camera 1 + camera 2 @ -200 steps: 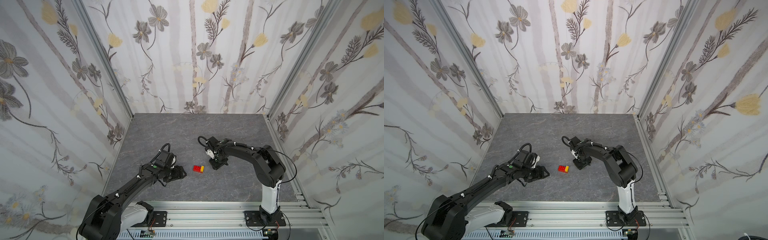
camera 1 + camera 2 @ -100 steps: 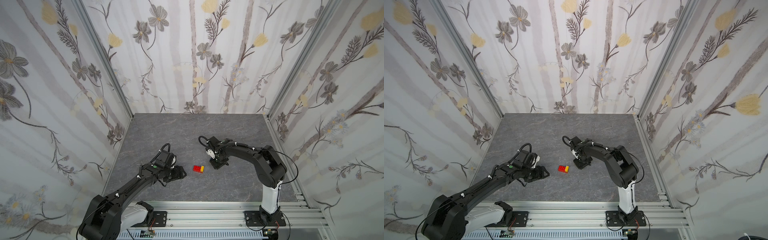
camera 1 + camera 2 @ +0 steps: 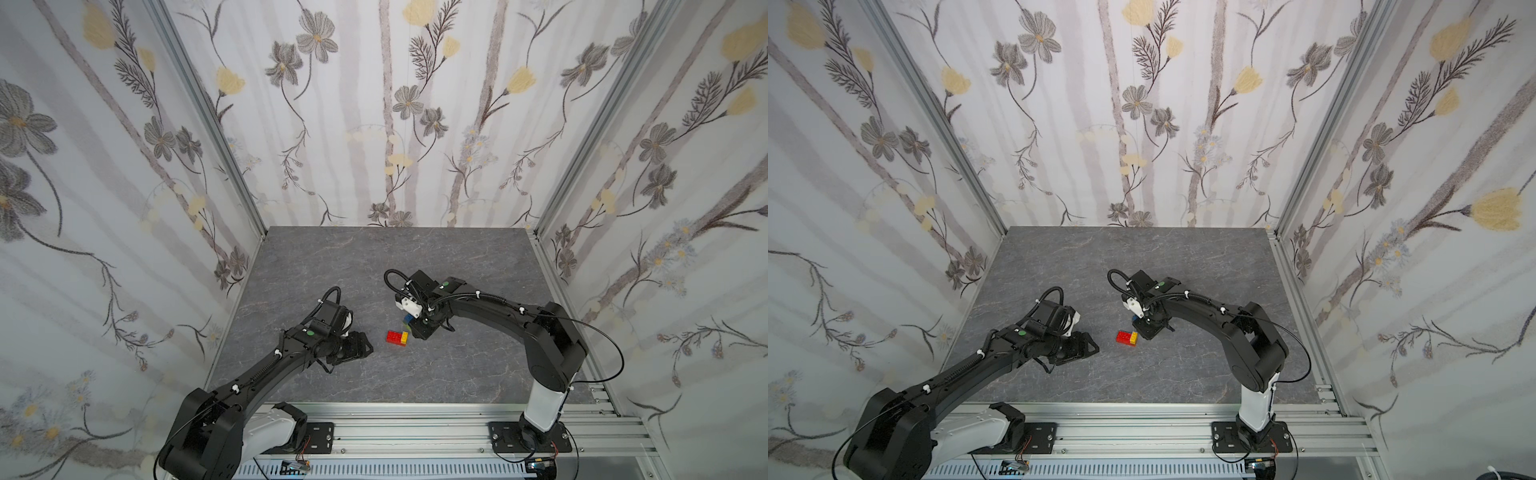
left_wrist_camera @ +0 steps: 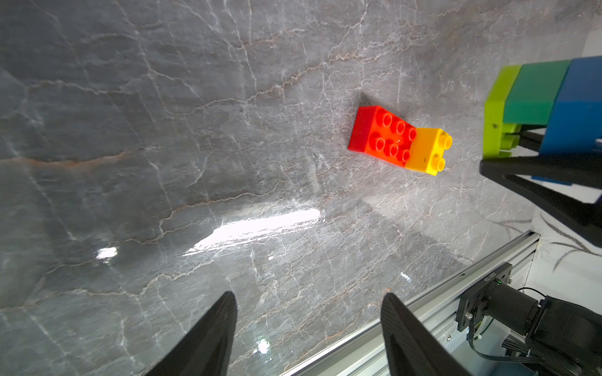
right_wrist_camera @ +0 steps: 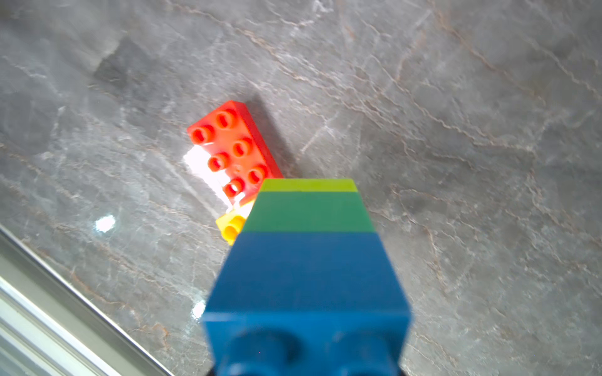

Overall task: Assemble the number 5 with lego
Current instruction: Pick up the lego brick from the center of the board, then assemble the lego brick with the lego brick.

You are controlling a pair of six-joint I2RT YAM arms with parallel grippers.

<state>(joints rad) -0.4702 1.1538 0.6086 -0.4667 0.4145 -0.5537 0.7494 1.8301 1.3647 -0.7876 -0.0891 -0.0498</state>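
Right end effector (image 3: 419, 327) tight on three-brick stack (image 4: 534, 97); two-brick pair (image 4: 397, 140) loose; left end effector (image 4: 308, 294) wide, empty.

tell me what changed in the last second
Only the right arm moved. The right gripper closed on the blue, dark-green and lime stack, lifted it and moved toward the red and yellow bricks. The left gripper stayed open and in place; those bricks did not move.
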